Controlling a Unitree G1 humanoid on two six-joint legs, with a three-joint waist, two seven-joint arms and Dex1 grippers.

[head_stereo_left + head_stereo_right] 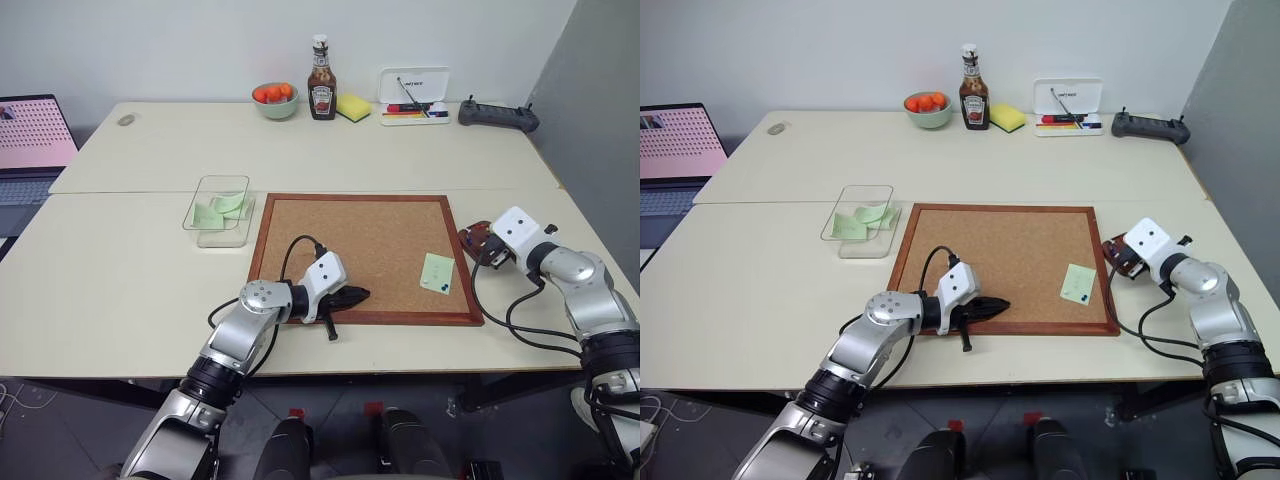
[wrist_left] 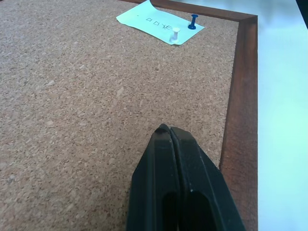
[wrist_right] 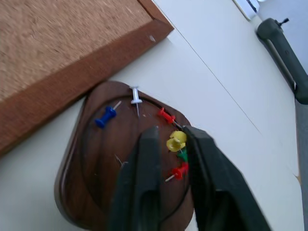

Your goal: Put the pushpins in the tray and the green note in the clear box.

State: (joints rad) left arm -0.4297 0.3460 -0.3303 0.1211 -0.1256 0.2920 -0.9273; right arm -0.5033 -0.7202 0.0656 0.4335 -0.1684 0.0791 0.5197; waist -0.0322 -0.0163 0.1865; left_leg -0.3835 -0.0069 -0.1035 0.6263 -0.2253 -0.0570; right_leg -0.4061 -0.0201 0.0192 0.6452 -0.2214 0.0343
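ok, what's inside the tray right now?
The tray holds loose pushpins: one blue, one white, two red, one yellow and a green one, partly covered. The right gripper hangs over it, slightly open, and its fingers hide part of the tray floor.

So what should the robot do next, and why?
Probably finish opening the right gripper and lift it off the tray: a yellow pushpin lies in the tray beyond its parted fingers. Then it should go for the blue pushpin and white pushpin pinning the green note.
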